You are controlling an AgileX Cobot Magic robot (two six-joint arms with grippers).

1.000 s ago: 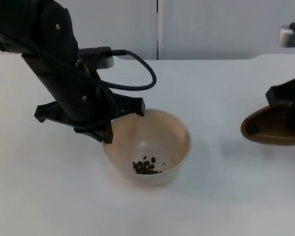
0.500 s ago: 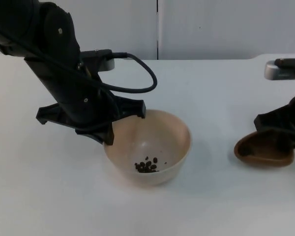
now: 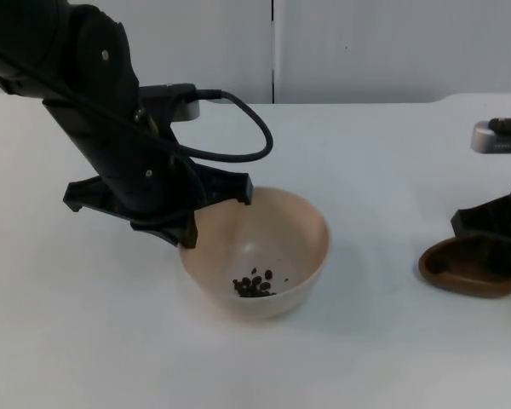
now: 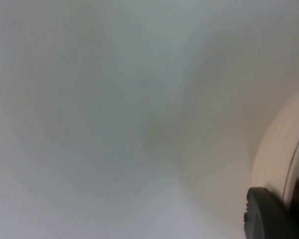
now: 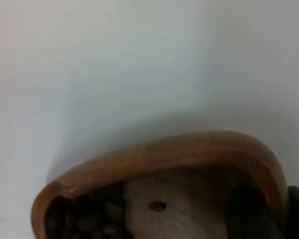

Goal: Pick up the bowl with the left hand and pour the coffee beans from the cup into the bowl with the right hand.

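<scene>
Beige bowl [image 3: 260, 247] — dark beans [image 3: 254, 285] inside

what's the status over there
Left gripper clamped on beige plastic bowl rim. Right gripper holds brown wooden cup. Dark coffee beans in bowl.

A plain white flat desk [image 3: 392, 341] stretches across the scene, its far right corner rounded. Behind it stands a light grey partition wall [image 3: 392, 51], split by a thin dark vertical seam [image 3: 272, 51] where two panels meet.
</scene>
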